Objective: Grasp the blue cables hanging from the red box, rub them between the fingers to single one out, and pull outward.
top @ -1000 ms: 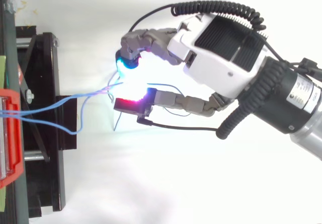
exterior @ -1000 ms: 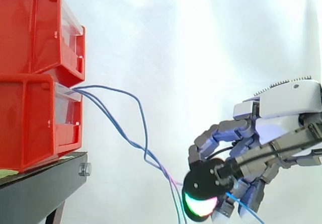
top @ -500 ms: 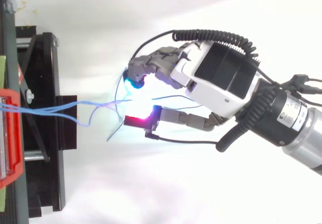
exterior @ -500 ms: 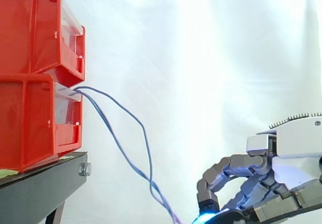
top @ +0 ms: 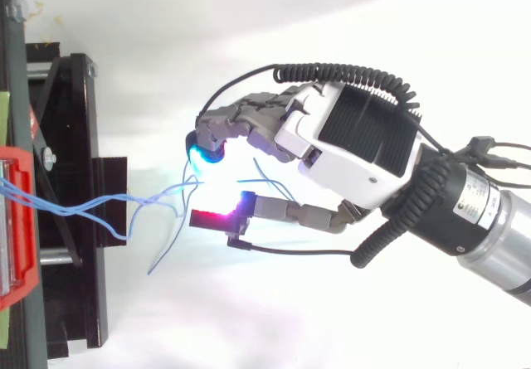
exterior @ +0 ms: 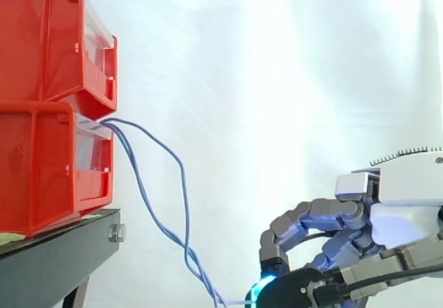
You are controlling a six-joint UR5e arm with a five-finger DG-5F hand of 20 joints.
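1. Two red bins sit stacked at the left on a black stand [exterior: 55, 252], the upper bin [exterior: 41, 38] resting on the lower bin [exterior: 41, 169], with the white curtain [exterior: 277, 79] behind.
2. From where I stand, the blue cables [exterior: 185, 204] come out of the lower bin's front, just under the lip of the upper one. They sag in loose loops down and to the right, and twist round each other as they near the hand.
3. Low on the right, well clear of the bins, is the hand [exterior: 346, 225]. Its fingers curl downward, and a cyan-glowing pad [exterior: 261, 291] sits right where the cables arrive.
4. Seen from above, the cables [top: 66, 211] cross the stand [top: 75, 137] and run toward the hand [top: 332, 149]. They pass into the gap between the cyan fingertip [top: 199, 153] and the red-glowing thumb pad [top: 211, 218].
5. The hand is not pinching the cables between those two pads, and the glare there makes it hard to say how many strands pass through.
6. One loose blue end trails away from the gap, below the thumb pad in the top view, and touches nothing.
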